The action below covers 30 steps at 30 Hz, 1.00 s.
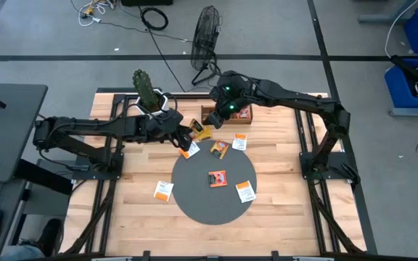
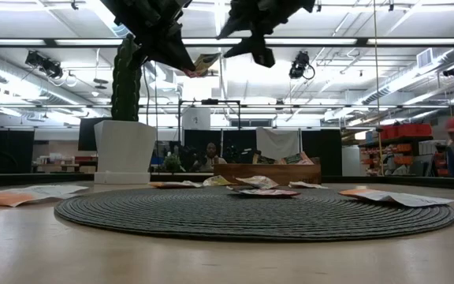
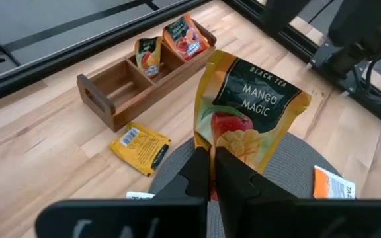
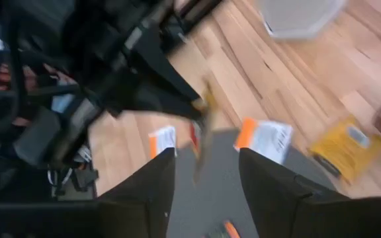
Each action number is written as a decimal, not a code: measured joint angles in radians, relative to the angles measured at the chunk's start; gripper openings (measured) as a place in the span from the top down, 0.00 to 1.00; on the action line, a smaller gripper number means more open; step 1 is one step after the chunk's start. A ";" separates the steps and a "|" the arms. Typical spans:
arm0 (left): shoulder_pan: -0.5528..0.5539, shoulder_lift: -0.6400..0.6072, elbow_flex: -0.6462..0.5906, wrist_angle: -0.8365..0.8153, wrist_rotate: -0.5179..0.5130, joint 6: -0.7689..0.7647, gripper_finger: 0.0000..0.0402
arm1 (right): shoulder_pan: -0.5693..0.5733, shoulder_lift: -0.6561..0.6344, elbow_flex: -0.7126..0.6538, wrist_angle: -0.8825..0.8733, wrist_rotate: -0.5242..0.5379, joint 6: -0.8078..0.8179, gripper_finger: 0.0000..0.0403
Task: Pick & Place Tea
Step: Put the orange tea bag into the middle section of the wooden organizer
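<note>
My left gripper (image 3: pixel 211 165) (image 1: pixel 186 136) is shut on an orange-yellow "Mango Magic" tea sachet (image 3: pixel 253 112) (image 2: pixel 204 61), raised above the far-left edge of the round grey mat (image 1: pixel 194 203). My right gripper (image 4: pixel 204 178) (image 1: pixel 223 105) is open, up in the air over the wooden tray (image 3: pixel 114 89), and faces the held sachet (image 4: pixel 204 125) without touching it. Two sachets (image 3: pixel 170 46) stand in the tray's compartments. A yellow sachet (image 3: pixel 141 147) lies flat on the table beside the tray. Several more sachets lie flat on the mat (image 1: pixel 218 177) and beside it (image 1: pixel 163 190). My left gripper pinches the sachet's lower edge (image 3: pixel 210 142) between its two fingers. The fingers come from the table's left side. The sachet stands upright above the fingertips, lifted clear of mat and table, its printed face toward the wrist camera.
A cactus in a white pot (image 1: pixel 147 90) (image 2: pixel 124 150) stands at the table's far-left, close behind my left arm. The tray (image 1: pixel 238 116) sits at the far edge. A fan (image 1: pixel 205 32) stands on the floor beyond the table. Bare wood (image 1: pixel 289 217) lies near and right of the mat.
</note>
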 joint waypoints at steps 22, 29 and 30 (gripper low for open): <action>0.000 0.000 0.000 0.010 0.000 0.033 0.96 | 0.020 0.072 0.000 0.098 -0.004 -0.035 0.91; 0.000 -0.002 0.000 0.008 -0.008 0.077 0.95 | 0.017 0.067 0.000 0.091 0.015 -0.068 0.99; 0.000 -0.002 0.000 0.007 -0.010 0.078 0.95 | 0.013 0.062 0.000 0.088 0.029 -0.072 0.99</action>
